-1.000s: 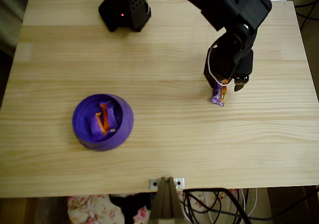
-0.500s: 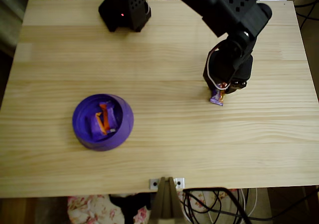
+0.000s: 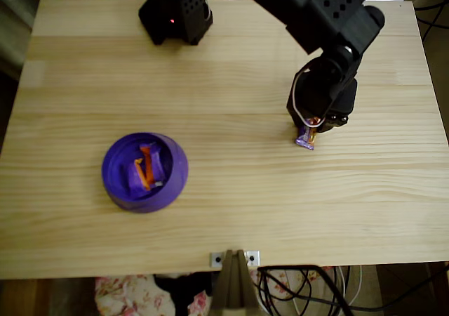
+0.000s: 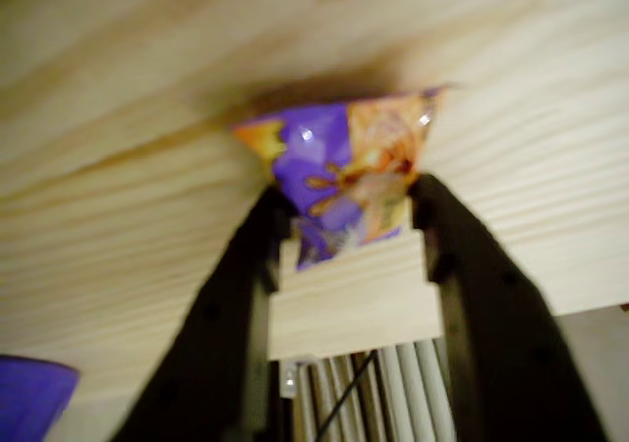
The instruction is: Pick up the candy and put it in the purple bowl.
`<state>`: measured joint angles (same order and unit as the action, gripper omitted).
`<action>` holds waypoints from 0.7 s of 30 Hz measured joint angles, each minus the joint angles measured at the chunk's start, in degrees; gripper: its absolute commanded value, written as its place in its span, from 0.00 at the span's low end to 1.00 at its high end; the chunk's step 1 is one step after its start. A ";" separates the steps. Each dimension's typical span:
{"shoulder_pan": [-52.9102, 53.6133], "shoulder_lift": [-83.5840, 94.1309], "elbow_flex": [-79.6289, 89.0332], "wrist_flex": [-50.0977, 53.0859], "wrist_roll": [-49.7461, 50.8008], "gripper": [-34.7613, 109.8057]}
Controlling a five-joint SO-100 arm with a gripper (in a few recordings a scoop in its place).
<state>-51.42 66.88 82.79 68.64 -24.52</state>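
Candy [image 3: 306, 137] right of centre in overhead view, low on bench [image 3: 231, 211], pinched between fingers of tool [image 4: 344, 206]. Wrist view: wrapper end flares out past fingertips, jaws narrowed onto it. Grip looks shallow, on crinkly wrapper; risk of slip on lift or during swing. Purple bowl [image 3: 112, 182] well apart at lower left, two similar sweets [image 3: 145, 167] inside.

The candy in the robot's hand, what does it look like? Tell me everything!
The candy is small and flat, in a shiny purple wrapper with orange-yellow patches. The black hand pinches its lower part between two fingers, and the crinkly top fans out wider. In the overhead view it sits at the wooden table, far right of the purple bowl.
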 measured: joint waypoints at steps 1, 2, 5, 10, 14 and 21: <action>0.18 0.00 -0.18 0.35 0.09 0.26; 0.35 0.00 -0.35 0.97 0.26 0.26; 1.23 0.00 -1.32 2.90 0.97 0.26; 4.83 0.35 -5.01 8.09 1.23 0.26; 7.29 1.23 -7.29 11.43 1.58 0.26; 8.79 4.22 -7.65 13.45 2.11 0.39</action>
<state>-42.63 71.10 75.15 82.09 -22.41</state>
